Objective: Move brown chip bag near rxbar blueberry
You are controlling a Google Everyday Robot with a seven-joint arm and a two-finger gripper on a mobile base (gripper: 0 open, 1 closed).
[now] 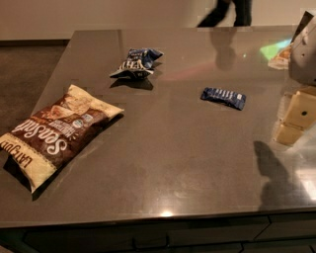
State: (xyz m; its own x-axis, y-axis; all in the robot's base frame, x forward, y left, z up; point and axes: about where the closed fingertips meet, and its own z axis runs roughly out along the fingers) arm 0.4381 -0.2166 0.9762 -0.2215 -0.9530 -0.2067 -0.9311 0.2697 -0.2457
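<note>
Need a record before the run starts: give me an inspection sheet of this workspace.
Surface: dark grey glossy countertop, with drawer fronts below its near edge.
Job's things: brown chip bag lies flat at the left edge; rxbar blueberry lies flat right of centre, well apart from it.
Clutter: crumpled blue-and-white chip bag toward the far side.
Grippers: gripper at the right edge, beyond the bar, touching none of the items.
Cables: nothing seen.
Surroundings: dark floor on the left, pale wall, person's legs past the far edge.
</note>
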